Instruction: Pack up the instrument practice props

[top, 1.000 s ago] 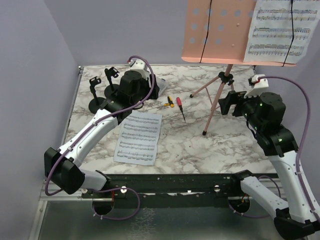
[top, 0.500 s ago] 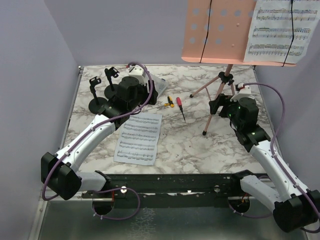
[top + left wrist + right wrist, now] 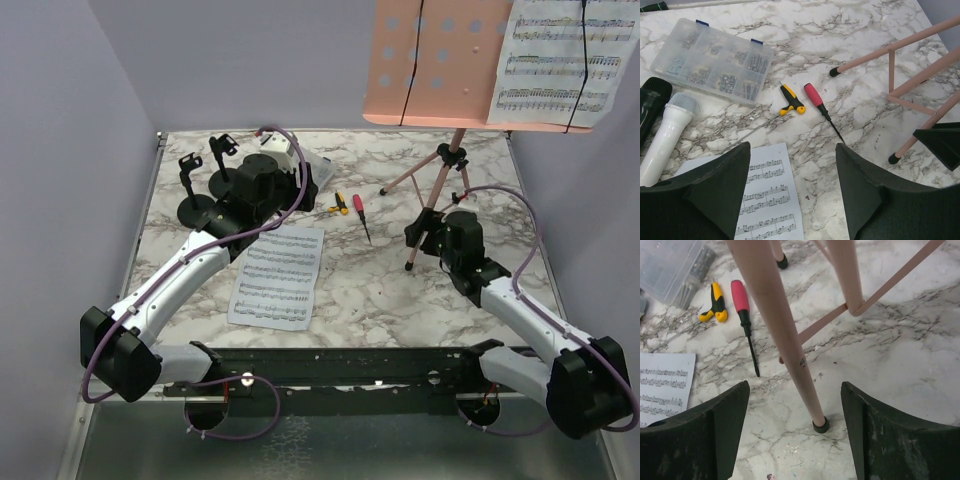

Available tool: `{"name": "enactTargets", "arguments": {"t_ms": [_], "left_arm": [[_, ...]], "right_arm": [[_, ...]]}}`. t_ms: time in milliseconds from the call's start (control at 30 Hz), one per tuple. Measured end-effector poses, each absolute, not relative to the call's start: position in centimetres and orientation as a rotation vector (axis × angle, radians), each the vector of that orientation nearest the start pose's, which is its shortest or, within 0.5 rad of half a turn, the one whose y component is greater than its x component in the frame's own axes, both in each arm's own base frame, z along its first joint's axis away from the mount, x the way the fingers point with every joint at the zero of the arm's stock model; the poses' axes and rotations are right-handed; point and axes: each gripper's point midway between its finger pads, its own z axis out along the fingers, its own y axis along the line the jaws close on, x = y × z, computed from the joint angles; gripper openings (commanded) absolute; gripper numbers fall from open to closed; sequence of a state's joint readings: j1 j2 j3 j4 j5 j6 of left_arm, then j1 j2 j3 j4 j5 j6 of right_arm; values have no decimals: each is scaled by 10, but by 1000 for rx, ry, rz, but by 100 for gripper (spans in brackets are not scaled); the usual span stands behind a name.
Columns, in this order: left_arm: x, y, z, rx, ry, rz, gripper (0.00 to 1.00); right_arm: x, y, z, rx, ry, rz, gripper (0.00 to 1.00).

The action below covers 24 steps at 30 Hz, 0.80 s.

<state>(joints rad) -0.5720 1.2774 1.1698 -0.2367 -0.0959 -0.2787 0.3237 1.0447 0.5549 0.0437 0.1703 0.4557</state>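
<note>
The pink tripod [image 3: 430, 205] with its perforated desk [image 3: 430, 60] stands at the back right, and a white sheet-music page [image 3: 555, 60] is strapped to the desk. Another sheet-music page [image 3: 278, 275] lies flat on the table. Two black mic holders [image 3: 195, 205] stand at the back left. A grey-headed microphone [image 3: 667, 132] and a black microphone [image 3: 650, 107] lie side by side. My left gripper [image 3: 792, 150] is open and empty above the page's right edge. My right gripper [image 3: 795, 387] is open and low, with the tripod's near leg [image 3: 790, 350] in front of its gap.
A clear compartment box [image 3: 712, 60] sits at the back. A yellow screwdriver [image 3: 791, 100] and a red screwdriver [image 3: 817, 100] lie between the box and the tripod. Purple walls close in the left, back and right sides.
My right arm has come down and moved left, bringing its open gripper close to the tripod's near leg. My left arm has shifted slightly and stays over the page.
</note>
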Motion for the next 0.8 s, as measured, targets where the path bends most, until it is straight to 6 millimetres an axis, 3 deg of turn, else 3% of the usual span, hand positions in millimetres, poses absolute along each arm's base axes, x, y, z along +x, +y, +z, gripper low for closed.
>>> {"name": "enactTargets", "arguments": {"t_ms": [200, 433, 800], "left_arm": [[350, -225, 278, 230, 1927, -488, 70], [349, -225, 278, 224, 1928, -495, 70], [348, -227, 280, 217, 1929, -513, 70]], "right_arm": [[325, 116, 114, 277, 2068, 369, 77], [327, 134, 101, 303, 2087, 384, 77], [337, 180, 100, 285, 2109, 409, 77]]}}
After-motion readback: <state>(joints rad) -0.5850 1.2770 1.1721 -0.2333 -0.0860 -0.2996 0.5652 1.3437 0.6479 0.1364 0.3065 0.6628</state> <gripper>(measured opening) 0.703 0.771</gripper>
